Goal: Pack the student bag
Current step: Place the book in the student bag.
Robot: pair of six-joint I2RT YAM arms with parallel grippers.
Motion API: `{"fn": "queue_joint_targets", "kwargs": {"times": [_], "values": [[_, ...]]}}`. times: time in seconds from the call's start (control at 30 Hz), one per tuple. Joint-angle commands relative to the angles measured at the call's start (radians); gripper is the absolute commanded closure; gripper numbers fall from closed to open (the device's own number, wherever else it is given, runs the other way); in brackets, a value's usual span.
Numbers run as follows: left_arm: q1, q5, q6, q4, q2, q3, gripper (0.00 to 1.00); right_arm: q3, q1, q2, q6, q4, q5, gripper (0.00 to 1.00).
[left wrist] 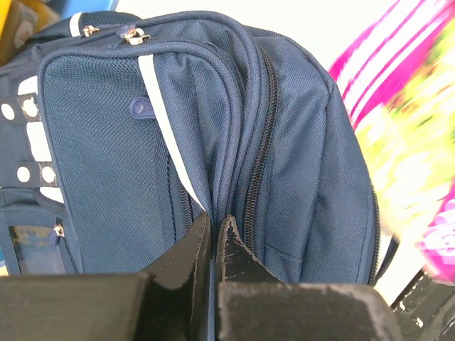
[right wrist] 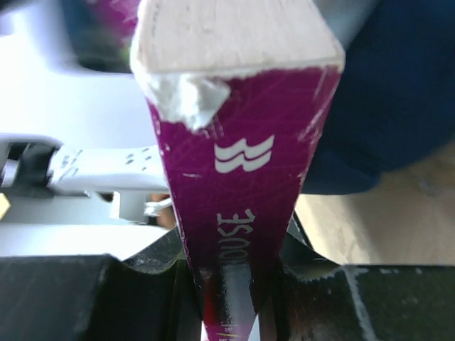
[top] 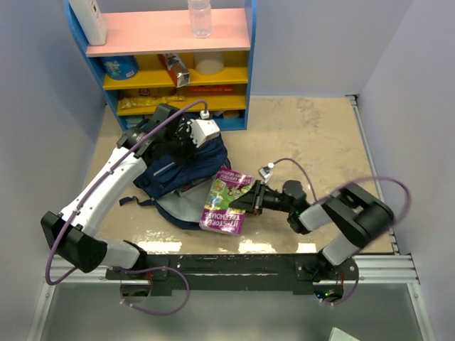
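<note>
Navy student bag (top: 178,177) with light stripes; purple-green book (top: 225,200).

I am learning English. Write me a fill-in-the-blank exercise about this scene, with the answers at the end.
1. The left hand pinches the student bag, so it is ___ (open or shut).
2. The right hand grips a purple ___.
3. The clear bottle stands on the ___ top board of the shelf unit.
Missing words: shut; book; pink.
</note>
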Motion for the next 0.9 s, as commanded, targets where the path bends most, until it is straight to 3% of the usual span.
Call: {"fn": "queue_joint_targets", "kwargs": {"times": [0.0, 0.2, 0.57, 0.87], "values": [[-0.006, 0.061, -0.028, 0.115, -0.009, 0.114, 1.00, 0.121, 0.103, 0.318, 0.219, 0.646, 0.007, 1.00], [-0.006, 0.068, -0.032, 0.105, -0.017, 0.121, 1.00, 0.248, 0.238, 0.496, 0.183, 0.646, 0.060, 1.00], [-0.006, 0.065, -0.034, 0.119, -0.039, 0.091, 1.00, 0.216, 0.262, 0.326, 0.051, 0.643, -0.064, 1.00], [-0.006, 0.078, -0.046, 0.105, -0.031, 0.110, 1.00, 0.342, 0.278, 0.321, -0.024, 0.542, -0.142, 1.00]]}}
